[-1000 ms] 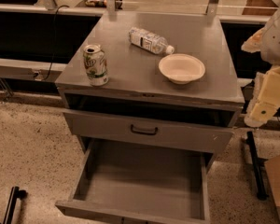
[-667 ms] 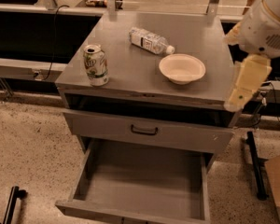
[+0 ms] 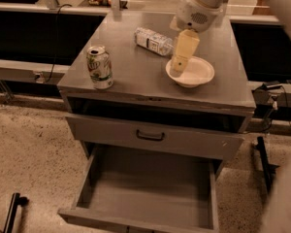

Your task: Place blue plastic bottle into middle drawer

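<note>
Worktop (image 3: 126, 62), upper centre of frame: blue plastic bottle (image 3: 154, 41) lying on its side, just left of the pincer (image 3: 181, 57), which hangs over a white bowl (image 3: 200, 73); whether the pincer is apart or together cannot be told. Soda can (image 3: 100, 67) upright at left. Middle drawer (image 3: 145, 191) pulled open, bottom of frame.
</note>
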Robot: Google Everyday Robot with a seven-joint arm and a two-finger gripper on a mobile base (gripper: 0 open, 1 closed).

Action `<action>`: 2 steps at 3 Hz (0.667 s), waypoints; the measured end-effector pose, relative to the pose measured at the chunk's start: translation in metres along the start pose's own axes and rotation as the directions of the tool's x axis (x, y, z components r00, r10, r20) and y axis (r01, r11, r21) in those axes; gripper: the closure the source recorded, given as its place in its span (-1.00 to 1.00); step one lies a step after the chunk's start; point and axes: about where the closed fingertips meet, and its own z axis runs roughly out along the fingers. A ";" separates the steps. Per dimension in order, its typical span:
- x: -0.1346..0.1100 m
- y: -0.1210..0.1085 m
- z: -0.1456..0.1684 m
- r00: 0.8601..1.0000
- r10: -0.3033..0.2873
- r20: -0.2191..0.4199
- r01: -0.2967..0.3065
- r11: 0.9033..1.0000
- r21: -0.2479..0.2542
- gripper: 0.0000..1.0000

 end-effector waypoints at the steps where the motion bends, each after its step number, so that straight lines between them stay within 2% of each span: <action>1: -0.044 -0.053 0.057 1.000 -0.003 0.019 0.003 0.999 -0.033 -1.00; 2: -0.056 -0.106 0.083 0.997 0.076 0.023 -0.076 0.997 0.033 -1.00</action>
